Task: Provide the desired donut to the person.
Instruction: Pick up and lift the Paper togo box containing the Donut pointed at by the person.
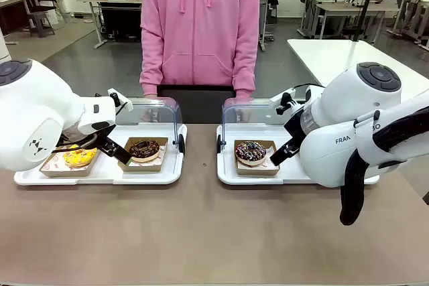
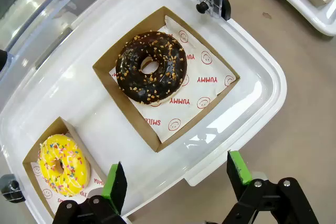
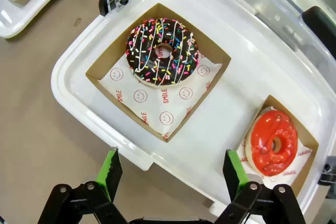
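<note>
Hovering above the white tray [image 2: 79, 93] at the left of the front view, the left gripper [image 2: 176, 170] points down, jaws spread wide, nothing between them. The left arm comes in low from the left edge, wrist bent toward the tray. The right gripper [image 3: 171, 163] likewise hangs over the second tray [image 3: 220, 124], jaws spread and empty. The right arm bulks across the lower right of the front view.

Left wrist view: chocolate nut donut [image 2: 151, 66] in a brown card box on printed paper, upper centre. Yellow sprinkled donut [image 2: 64, 163] in its own box, lower left, near one green pad.

Right wrist view: chocolate sprinkle donut [image 3: 163, 51] with white stripes, boxed, upper centre. Red glazed donut [image 3: 273, 142], boxed, lower right. In the front view the right arm hides the red one, and the left gripper partly covers the yellow one.

Front view adds the person [image 1: 200, 25] in a pink hoodie, top centre, standing at the far edge of the table [image 1: 201, 232], hands low behind the raised clear lids [image 1: 157, 108]. Which donut is wanted cannot be told; all four sit in their trays.
</note>
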{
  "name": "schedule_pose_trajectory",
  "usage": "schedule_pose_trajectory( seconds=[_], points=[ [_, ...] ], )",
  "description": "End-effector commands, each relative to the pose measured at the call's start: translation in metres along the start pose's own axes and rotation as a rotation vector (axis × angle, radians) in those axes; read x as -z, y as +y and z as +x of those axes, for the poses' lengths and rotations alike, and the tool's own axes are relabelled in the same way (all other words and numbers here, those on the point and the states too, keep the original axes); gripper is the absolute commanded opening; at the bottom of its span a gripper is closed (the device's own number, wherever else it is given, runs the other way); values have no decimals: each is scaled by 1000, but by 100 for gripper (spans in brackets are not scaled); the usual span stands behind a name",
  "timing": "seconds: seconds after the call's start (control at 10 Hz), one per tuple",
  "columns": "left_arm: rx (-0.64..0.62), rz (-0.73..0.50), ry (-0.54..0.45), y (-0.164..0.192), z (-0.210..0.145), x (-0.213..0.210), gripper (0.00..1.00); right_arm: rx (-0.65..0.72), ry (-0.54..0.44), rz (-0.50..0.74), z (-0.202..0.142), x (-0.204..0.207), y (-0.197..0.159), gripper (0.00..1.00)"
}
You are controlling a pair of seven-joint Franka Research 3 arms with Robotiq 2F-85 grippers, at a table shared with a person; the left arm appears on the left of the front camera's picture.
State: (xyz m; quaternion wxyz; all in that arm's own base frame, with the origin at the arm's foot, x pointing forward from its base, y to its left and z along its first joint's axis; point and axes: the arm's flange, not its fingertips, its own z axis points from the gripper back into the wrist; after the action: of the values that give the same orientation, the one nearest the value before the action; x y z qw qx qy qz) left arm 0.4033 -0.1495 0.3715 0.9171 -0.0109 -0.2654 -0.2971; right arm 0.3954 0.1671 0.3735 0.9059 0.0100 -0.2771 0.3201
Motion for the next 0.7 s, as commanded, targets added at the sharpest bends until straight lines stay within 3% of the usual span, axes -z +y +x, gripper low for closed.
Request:
schedule_pose_trajectory(
  seconds=[0.0, 0.6],
  points=[
    [0, 0, 0, 0, 0, 0, 100, 0, 0, 0, 0, 0, 0, 100],
    [0, 0, 0, 0, 0, 0, 100, 0, 0, 0, 0, 0, 0, 100]
  ],
)
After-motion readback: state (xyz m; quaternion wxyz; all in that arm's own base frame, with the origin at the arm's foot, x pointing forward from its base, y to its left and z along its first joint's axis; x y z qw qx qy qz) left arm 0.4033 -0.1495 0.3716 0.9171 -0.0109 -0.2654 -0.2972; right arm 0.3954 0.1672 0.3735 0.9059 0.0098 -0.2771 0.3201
